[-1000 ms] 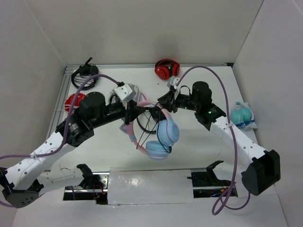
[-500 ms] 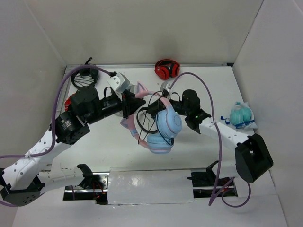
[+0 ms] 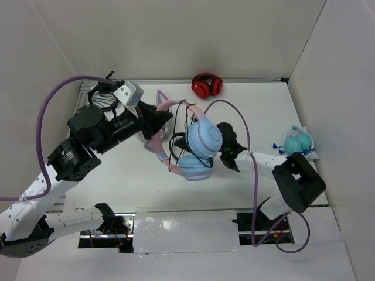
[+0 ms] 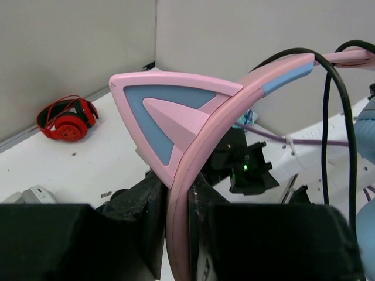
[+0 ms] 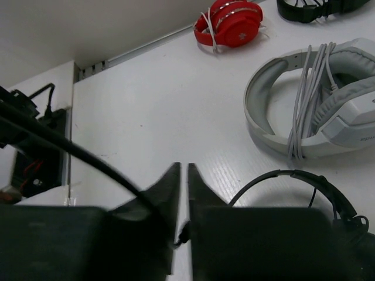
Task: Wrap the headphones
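Note:
The headphones have a pink headband [image 3: 176,111] with cat ears [image 4: 164,111], light-blue ear cups [image 3: 204,137] and a thin dark cable [image 3: 177,140] looped across the band. My left gripper [image 3: 158,121] is shut on the headband and holds the headphones above the table; the band runs between its jaws in the left wrist view [image 4: 177,216]. My right gripper [image 3: 224,136] sits close behind the upper ear cup, partly hidden by it. In the right wrist view its jaws [image 5: 183,170] are almost closed, pinching the cable [image 5: 64,143].
Red headphones [image 3: 206,85] lie at the back wall. A small black pair [image 3: 104,93] lies at the back left. White headphones [image 5: 316,111] lie under the left arm. A teal bagged item [image 3: 299,142] sits at the right edge.
My left gripper has carried the headphones up and toward the back left. My right gripper has moved left with the cable, close in behind the ear cups.

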